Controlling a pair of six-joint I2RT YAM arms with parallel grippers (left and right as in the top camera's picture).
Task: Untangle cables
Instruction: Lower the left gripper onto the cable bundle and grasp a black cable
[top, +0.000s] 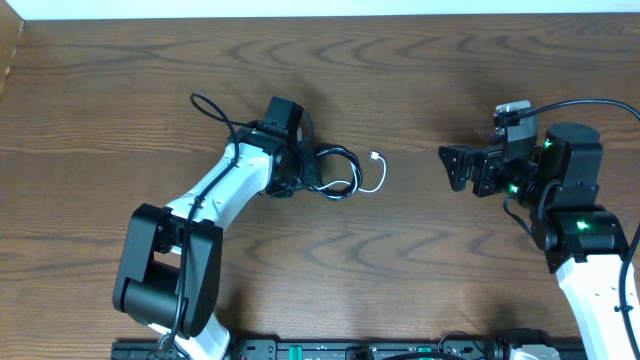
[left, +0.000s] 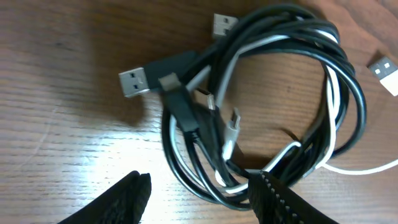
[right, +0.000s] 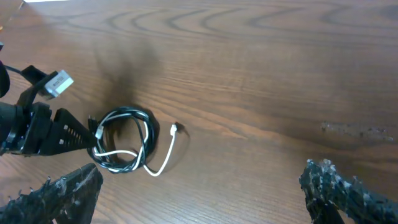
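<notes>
Centrally on the bench: black cable and white cable, wound together in one loop, lying flat. At its left, left gripper: jaws part spread, the loop's near arc in view between them, pinching nothing. Most of the loop lies just beyond the tips; its near arc is overlapped by one finger, contact unclear. The white tail runs right out of the loop to a plug lying apart. Well to the right, right gripper: jaws spread wide, facing the loop.

Hard to make out: which small plugs inside the loop belong to which cable.

Cut off: finger bases in both wrist views; the white tail at the left wrist view's right edge.

Hidden: the loop's left side overhead, under the left gripper.
</notes>
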